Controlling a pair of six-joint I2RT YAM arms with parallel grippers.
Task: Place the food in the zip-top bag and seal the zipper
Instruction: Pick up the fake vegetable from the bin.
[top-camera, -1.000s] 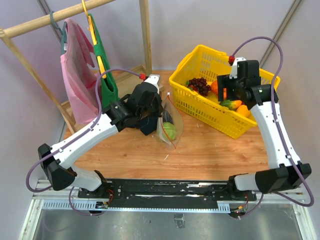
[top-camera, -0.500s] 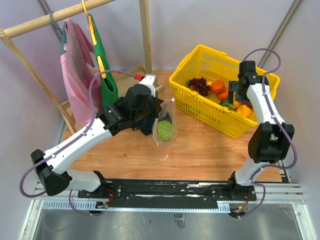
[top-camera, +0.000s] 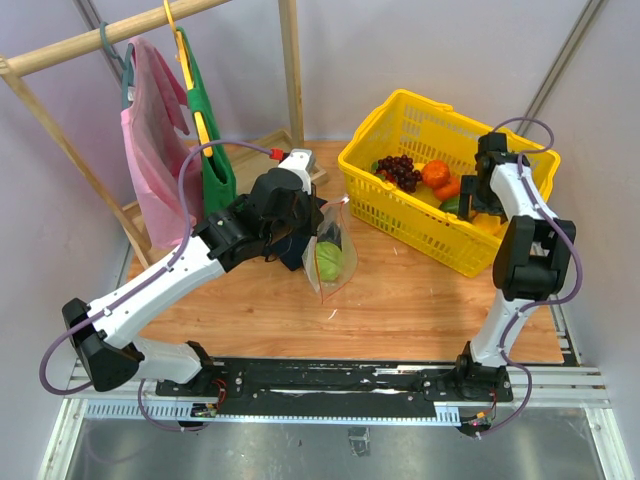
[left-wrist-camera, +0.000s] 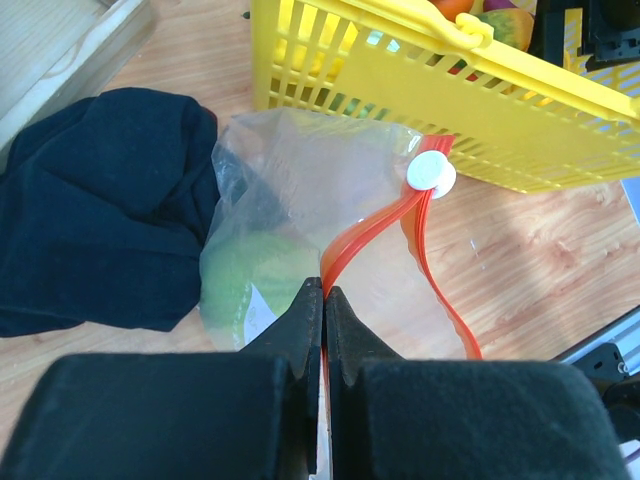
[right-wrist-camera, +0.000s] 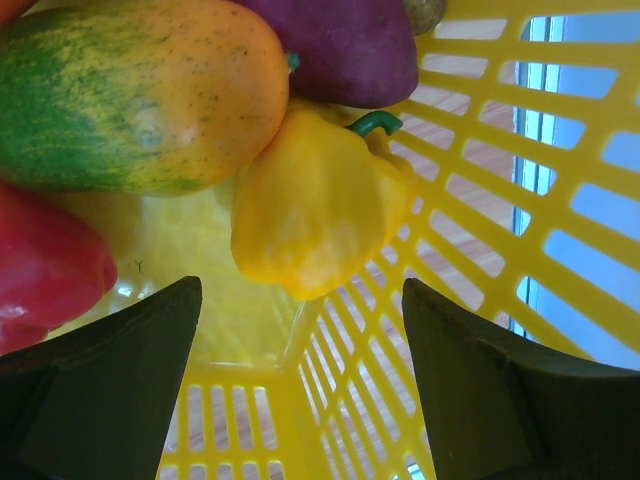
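My left gripper (top-camera: 306, 217) is shut on the orange-red zipper (left-wrist-camera: 372, 222) of the clear zip-top bag (left-wrist-camera: 300, 160) and holds its mouth up; the gripper also shows in the left wrist view (left-wrist-camera: 325, 292). A pale green round fruit (left-wrist-camera: 248, 282) lies inside the bag (top-camera: 332, 258), with something dark above it. My right gripper (right-wrist-camera: 300, 290) is open, low inside the yellow basket (top-camera: 400, 115). A yellow bell pepper (right-wrist-camera: 312, 200) lies just ahead of its fingers, untouched. A purple eggplant (right-wrist-camera: 340, 45), a green-orange fruit (right-wrist-camera: 140, 95) and a red one (right-wrist-camera: 40, 270) lie beside it.
A dark cloth (left-wrist-camera: 90, 220) lies left of the bag. Dark grapes (top-camera: 398, 170) and an orange (top-camera: 434, 173) sit in the basket. A wooden rack (top-camera: 290, 70) with pink (top-camera: 150, 140) and green (top-camera: 205, 130) hangings stands at the back left.
My right gripper has swung right and dropped into the basket's right end. My left gripper lifted the bag's edge slightly early on, then held still.
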